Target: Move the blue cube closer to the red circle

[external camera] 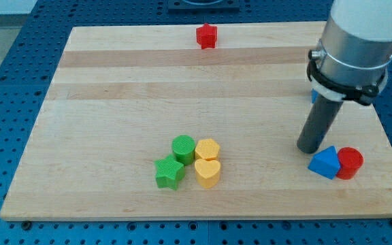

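Observation:
The red circle (350,162) is a short red cylinder near the board's right edge, low in the view. A blue block (324,162) with a peaked, triangle-like top touches its left side. My tip (309,149) rests on the board just left of and slightly above this blue block, very close to it. A small sliver of another blue block (313,96) shows at the left edge of my arm's collar; the arm hides most of it, so I cannot make out its shape.
A red star (207,36) sits near the board's top edge. A cluster lies at bottom centre: green cylinder (183,148), green star (169,173), yellow hexagon (207,149), yellow heart (207,172). The wooden board (114,102) lies on a blue perforated table.

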